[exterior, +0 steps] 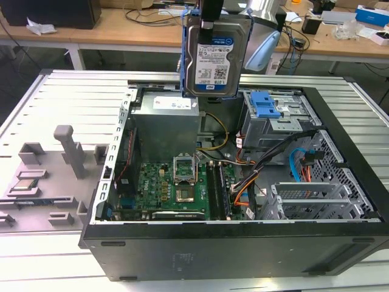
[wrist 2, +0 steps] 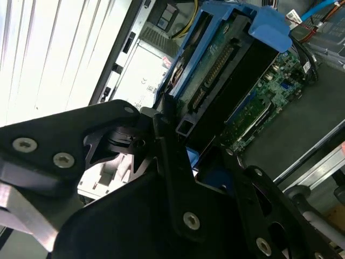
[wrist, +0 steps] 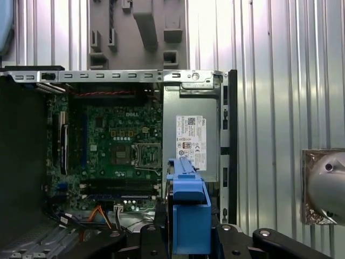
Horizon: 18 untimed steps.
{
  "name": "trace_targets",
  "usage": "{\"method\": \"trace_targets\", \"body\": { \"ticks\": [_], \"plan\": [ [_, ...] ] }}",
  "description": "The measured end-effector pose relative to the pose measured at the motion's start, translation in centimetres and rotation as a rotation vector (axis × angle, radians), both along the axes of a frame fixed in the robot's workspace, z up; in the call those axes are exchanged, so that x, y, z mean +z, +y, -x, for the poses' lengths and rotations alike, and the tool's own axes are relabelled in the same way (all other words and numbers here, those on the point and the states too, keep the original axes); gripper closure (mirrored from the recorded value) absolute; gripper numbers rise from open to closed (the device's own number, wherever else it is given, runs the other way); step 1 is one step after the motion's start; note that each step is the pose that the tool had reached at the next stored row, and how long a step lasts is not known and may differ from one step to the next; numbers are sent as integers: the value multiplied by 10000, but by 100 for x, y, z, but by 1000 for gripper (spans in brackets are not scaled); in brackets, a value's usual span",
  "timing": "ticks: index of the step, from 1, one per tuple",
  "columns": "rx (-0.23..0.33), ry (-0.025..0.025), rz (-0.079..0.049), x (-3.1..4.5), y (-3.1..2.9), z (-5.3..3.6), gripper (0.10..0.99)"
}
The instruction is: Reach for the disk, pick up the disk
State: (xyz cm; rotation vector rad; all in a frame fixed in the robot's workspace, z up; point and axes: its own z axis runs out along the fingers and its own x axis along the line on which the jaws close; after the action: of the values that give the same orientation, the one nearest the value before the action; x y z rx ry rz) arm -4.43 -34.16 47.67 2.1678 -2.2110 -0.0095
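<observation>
one disk (exterior: 216, 58), one computer case (exterior: 231, 258), one motherboard (exterior: 161, 185)

Slotted aluminium table (exterior: 67, 100) — bearing an open black computer case (exterior: 231, 249) and a grey fixture plate (exterior: 61, 185).

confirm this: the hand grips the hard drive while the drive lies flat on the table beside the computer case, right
Not quite. The hand does grip the hard drive, but the exterior view shows it hanging upright in the air above the open computer case, not flat on the table.
</observation>
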Motion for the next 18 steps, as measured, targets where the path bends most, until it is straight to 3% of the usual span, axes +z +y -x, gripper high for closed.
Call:
{"method": "trace_targets", "body": {
  "ticks": [6, 14, 18],
  "plan": [
    [0, 0, 1, -65, 0, -47, 725],
    [0, 1, 2, -66, -2, -50, 725],
    [-1, 1, 3, -66, -53, -50, 725]
  ]
}}
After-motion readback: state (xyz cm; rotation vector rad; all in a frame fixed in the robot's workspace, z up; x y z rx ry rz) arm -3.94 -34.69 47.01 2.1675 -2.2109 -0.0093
